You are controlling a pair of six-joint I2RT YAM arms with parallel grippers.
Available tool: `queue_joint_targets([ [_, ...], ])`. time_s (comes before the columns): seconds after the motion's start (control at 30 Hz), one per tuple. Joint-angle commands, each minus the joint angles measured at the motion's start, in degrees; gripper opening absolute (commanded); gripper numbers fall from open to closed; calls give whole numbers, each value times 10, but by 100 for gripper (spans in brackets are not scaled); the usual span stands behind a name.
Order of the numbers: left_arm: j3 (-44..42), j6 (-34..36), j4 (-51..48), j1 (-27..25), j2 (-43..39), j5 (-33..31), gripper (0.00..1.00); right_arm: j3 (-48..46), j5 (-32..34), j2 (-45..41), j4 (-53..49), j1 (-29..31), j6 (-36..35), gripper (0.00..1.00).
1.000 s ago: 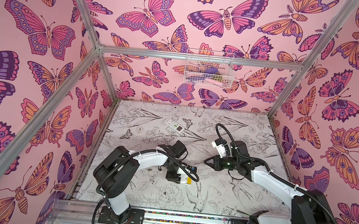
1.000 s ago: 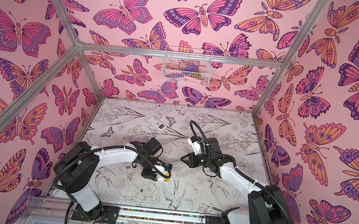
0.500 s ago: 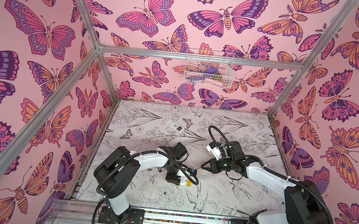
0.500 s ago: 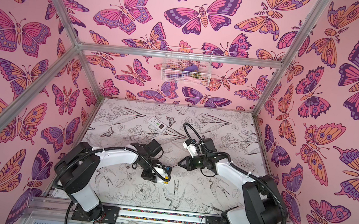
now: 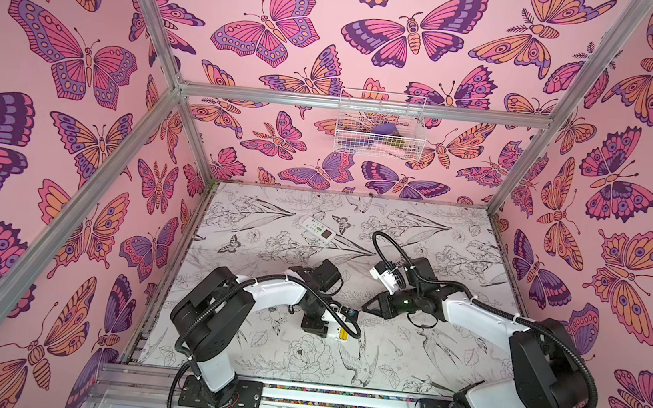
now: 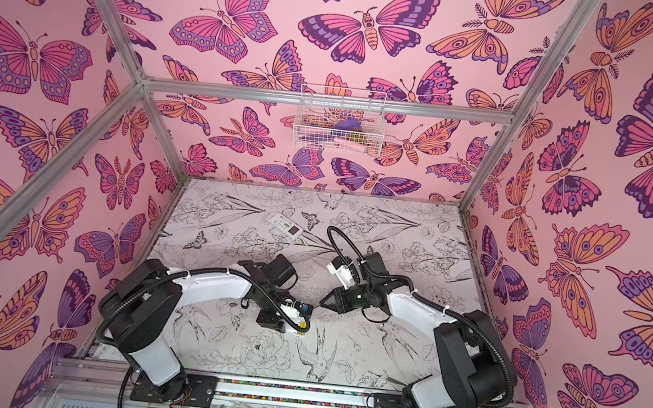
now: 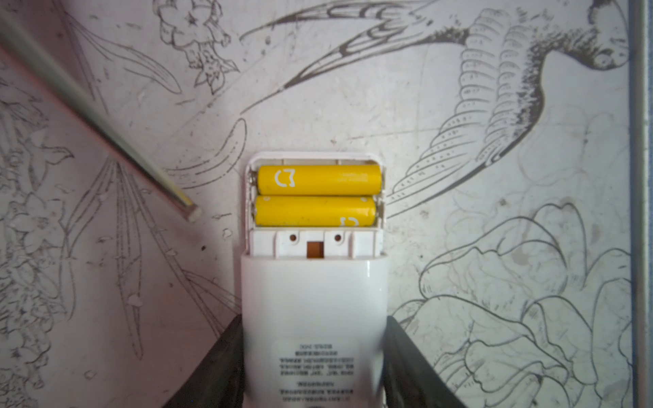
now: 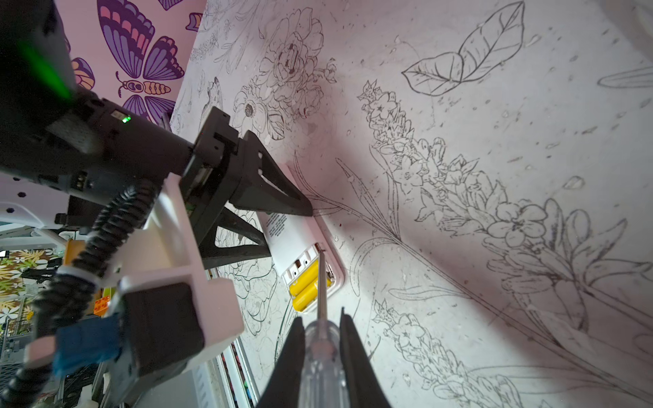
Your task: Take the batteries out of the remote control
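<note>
yellow batteries (image 7: 318, 180), white remote control (image 7: 312, 311), pink butterfly walls (image 5: 76, 109), floral line-drawn table (image 7: 406, 106)

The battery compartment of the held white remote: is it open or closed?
Open. No cover lies over the compartment, and two yellow batteries show inside it.

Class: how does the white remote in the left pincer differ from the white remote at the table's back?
The gripped white remote lies back up, bay open on two yellow batteries; the far white remote lies face up, buttons showing. The left pincer clamps the first; nothing touches the far one. Both are white and slim.
</note>
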Motion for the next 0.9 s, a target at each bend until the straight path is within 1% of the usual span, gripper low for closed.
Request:
queue_joint_targets([
  [0.0,-11,9,-2,-3,4,-11,37,14,-14,10,-7,5,-18,0],
  [0.3,-13,10,0,-3,4,-13,37,14,-15,17,-20,16,-25,0],
  [0.63,-15,12,2,-4,5,-15,37,14,1,11,-26,17,-32,0],
  [0.87,-16,12,1,-5,4,-16,37,13,-7,17,-21,18,-30,0],
])
